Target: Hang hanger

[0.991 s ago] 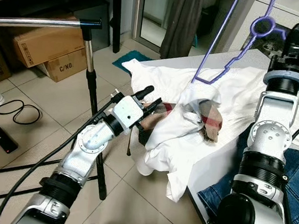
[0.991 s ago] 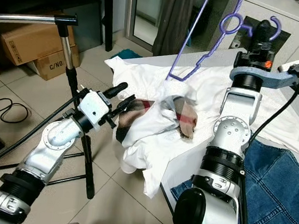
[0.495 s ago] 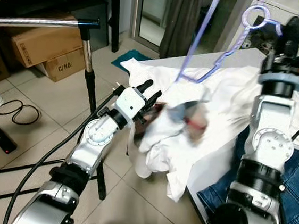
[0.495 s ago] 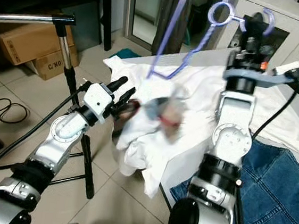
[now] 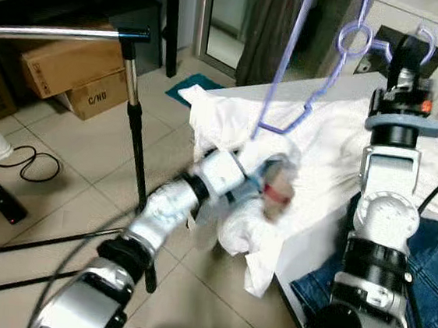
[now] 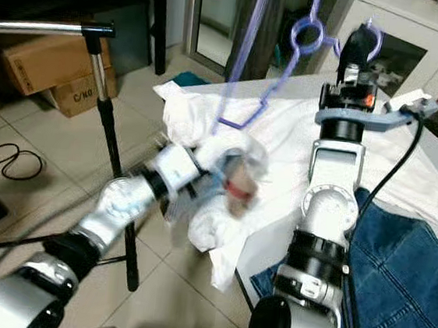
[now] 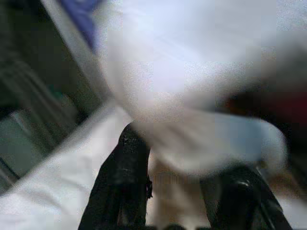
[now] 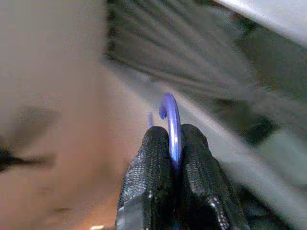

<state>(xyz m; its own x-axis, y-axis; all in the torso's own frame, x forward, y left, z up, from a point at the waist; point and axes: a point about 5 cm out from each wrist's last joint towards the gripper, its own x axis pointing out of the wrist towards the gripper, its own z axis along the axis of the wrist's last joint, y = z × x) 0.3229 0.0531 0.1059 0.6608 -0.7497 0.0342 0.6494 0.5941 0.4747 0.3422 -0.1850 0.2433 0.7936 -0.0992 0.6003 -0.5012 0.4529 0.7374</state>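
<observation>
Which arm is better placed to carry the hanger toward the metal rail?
Probably the right: the right gripper is already shut on the purple hanger, held high. The left gripper is busy in the white garment.

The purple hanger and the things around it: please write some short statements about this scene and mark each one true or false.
1. The right gripper is shut on the purple hanger. True.
2. The purple hanger already hangs on the metal rail. False: it is held up above the table, apart from the rail.
3. The left gripper is at the bundled white garment at the table's edge. True.
4. Blue jeans lie on the robot's left side. False: they lie on its right.
5. Cardboard boxes stand on the floor behind the rail. True.
</observation>
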